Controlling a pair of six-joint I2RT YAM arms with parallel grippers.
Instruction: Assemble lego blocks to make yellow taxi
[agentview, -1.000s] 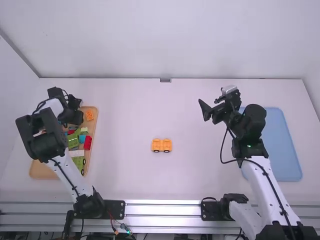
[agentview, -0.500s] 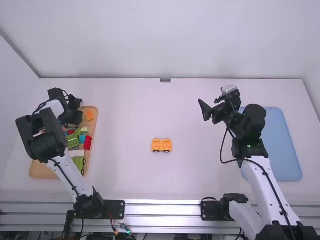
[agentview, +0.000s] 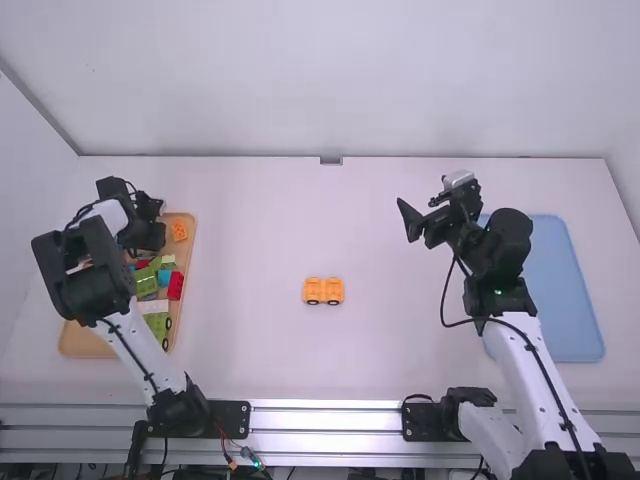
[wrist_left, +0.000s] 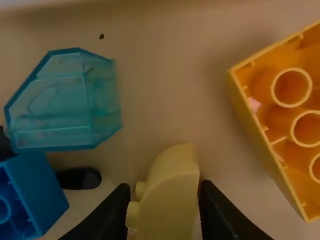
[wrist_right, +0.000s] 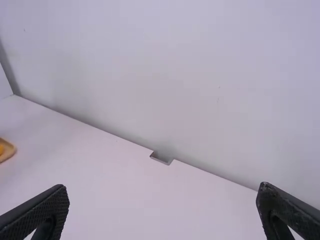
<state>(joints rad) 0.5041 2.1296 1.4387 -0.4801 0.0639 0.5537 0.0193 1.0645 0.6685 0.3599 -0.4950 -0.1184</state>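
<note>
- What has just changed: very little. In the high view both arms stand almost exactly as they did a second ago, the left wrist having shifted by a trace at most, and the blocks out in the open lie where they lay.
- The left hand (wrist_left: 163, 187) is low over the far part of the wooden tray (agentview: 82, 346), at the left of the worktop (agentview: 260, 350). Its fingers are partly closed, one on each side of a curved yellow block (wrist_left: 170, 200), and they look snug enough to have hold of it.
- For the task, I take this as the pick of the next taxi part, with the lift and carry still to be done.
- The yellow wheeled body (agentview: 323, 291) sits alone in the middle of the worktop, upright on its dark wheels; the curved block probably belongs on it.
- Close to the left hand lie a clear turquoise block (wrist_left: 60, 105), a blue block (wrist_left: 37, 192) and, apart on the other side, an orange block (wrist_left: 262, 130) with its hollow underside showing. A careless lift could nudge them.
- The right hand (wrist_right: 162, 194) is spread wide with nothing in it, on the right, beside the blue tray (agentview: 572, 310); it could steady the body later.
</note>
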